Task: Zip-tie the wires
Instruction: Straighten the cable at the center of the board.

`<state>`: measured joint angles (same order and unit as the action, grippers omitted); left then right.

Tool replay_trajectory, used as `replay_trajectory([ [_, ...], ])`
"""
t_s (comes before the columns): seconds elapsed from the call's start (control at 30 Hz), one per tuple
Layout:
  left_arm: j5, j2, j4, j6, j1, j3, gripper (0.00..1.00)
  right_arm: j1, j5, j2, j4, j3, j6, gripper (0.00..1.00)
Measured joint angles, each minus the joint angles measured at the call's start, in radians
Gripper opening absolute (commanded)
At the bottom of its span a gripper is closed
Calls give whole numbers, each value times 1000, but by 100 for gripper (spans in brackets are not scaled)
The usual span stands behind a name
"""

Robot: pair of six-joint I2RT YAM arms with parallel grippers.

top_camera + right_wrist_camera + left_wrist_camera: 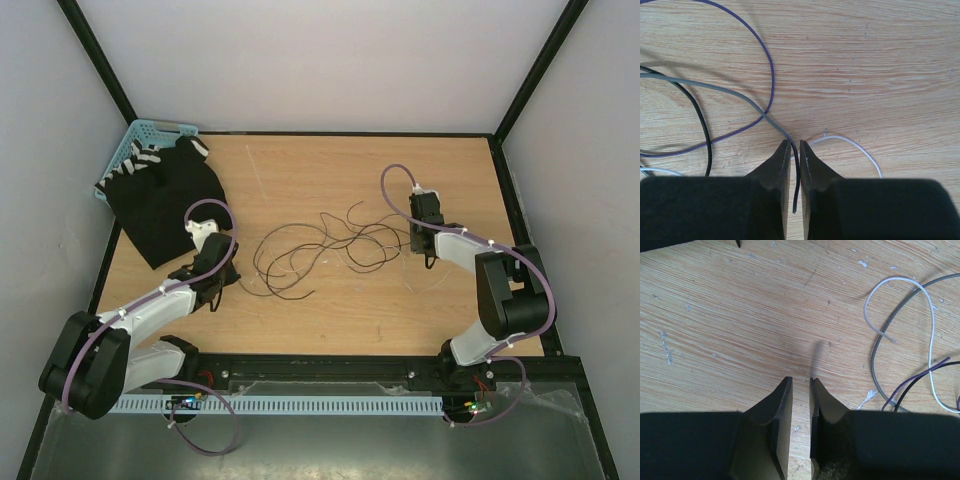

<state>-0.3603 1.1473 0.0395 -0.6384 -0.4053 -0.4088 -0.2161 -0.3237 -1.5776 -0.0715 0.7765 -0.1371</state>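
Observation:
The wires (310, 250) lie in a loose curling tangle on the middle of the wooden table. My right gripper (427, 260) is at the tangle's right edge. Its wrist view shows the jaws (795, 142) drawn almost together, with the dark end of a grey wire (730, 92) running down the slit between them. Purple (771, 75), black (702, 130) and white (860, 147) strands lie nearby. My left gripper (220, 280) is left of the tangle; its jaws (801, 379) leave a narrow slit with nothing inside. I cannot pick out the zip tie.
A black cloth with white stripes (165, 195) covers the back left corner, partly over a blue basket (130, 150). In the left wrist view grey (875, 355) and white (931, 330) strands curl to the right of the fingers.

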Motion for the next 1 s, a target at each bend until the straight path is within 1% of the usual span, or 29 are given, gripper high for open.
replay_trajectory([
  [0.1,0,0,0,-3,0,0,33,0,11,-1,0,0,1,28],
  [0.23,0,1,-1,-11,1,0,40,0,29,-1,-1,0,3,39],
  [0.37,1,1,-1,-16,1,0,48,0,50,3,-2,0,5,47],
  [0.47,3,-4,-1,-16,3,0,61,0,69,23,-6,0,6,53],
  [0.53,8,-21,2,-16,8,0,68,0,80,50,-12,0,6,55],
  [0.6,15,-53,8,-16,15,0,76,0,93,85,-17,0,6,61],
  [0.7,31,-127,28,-12,29,-6,88,0,109,148,-31,1,7,76],
  [0.8,50,-206,45,7,46,-27,96,0,126,223,-39,1,7,99],
  [0.9,68,-256,51,35,70,-71,98,0,140,304,-35,0,7,99],
  [1.0,100,-246,53,71,111,-148,99,0,160,396,-5,-14,7,99],
])
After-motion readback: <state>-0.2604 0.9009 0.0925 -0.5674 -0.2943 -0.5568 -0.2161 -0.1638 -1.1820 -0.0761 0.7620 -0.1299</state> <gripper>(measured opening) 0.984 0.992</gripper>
